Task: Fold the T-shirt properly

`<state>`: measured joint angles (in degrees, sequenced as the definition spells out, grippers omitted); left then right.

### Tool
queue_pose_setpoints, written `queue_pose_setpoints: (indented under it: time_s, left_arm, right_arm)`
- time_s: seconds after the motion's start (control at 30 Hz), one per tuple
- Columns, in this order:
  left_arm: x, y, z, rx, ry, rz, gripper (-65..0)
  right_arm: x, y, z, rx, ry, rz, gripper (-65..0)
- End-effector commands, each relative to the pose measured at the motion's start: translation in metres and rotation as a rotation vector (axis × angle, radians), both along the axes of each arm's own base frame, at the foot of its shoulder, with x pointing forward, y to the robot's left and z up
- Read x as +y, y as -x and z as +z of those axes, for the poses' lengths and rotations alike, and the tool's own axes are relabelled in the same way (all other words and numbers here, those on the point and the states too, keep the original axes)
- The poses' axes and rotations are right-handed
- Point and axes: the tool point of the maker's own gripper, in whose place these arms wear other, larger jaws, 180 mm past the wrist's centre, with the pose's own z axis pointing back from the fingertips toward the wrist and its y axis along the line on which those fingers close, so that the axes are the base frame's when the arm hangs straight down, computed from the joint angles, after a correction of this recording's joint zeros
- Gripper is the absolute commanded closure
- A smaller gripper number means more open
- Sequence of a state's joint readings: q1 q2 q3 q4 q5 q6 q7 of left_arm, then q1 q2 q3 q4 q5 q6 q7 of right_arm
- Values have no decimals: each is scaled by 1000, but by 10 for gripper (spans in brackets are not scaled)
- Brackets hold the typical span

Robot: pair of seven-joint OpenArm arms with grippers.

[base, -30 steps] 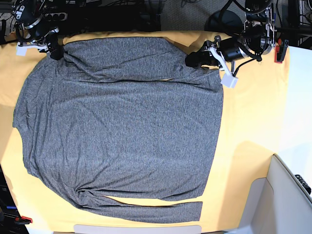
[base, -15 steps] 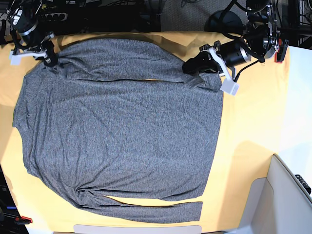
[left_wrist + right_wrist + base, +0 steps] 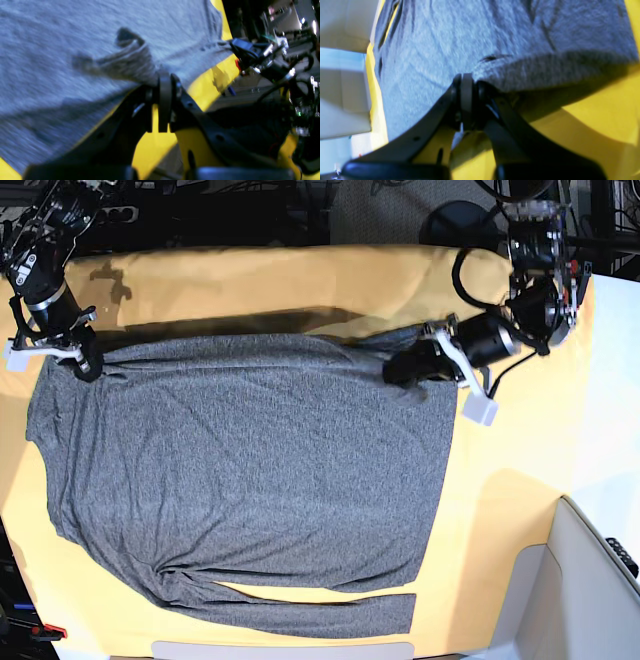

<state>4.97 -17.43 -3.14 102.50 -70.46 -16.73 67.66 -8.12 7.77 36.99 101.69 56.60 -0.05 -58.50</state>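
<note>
One grey T-shirt (image 3: 250,480) lies flat on one yellow table cloth (image 3: 520,450), filling most of it; my two pincers pinch its far edge at opposite ends so the fold comes over evenly; my left gripper (image 3: 400,367) is clamped on bunched fabric, my right gripper (image 3: 85,363) likewise; one narrow sleeve (image 3: 300,612) lies along the near edge.

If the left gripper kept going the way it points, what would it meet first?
Only more of the T-shirt: the left gripper, shut on its edge, points across the cloth. Height above it is unclear.
</note>
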Motion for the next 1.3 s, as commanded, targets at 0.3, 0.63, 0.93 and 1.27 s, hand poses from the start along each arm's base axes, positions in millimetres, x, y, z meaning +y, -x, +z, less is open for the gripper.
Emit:
queue_pose_setpoints:
  time_s: [0.3,0.63,0.93,1.27]
  left_arm:
    - [14,-47,9,-27,45,50,-3]
    - [27,-39,-36,129,63,98,-113]
    - [48,-39,-36,126,7,103,-250]
    - [50,-26,-47,163,1,104,-250]
  right_arm:
    - [18,-58,17,-80,-13,67,0]
    - [11,-55,-21,26,-39,38,-35]
    - [7,-54,-18,24,-19,35,-280]
    - [-46,-29,17,-56,49,-128,-277]
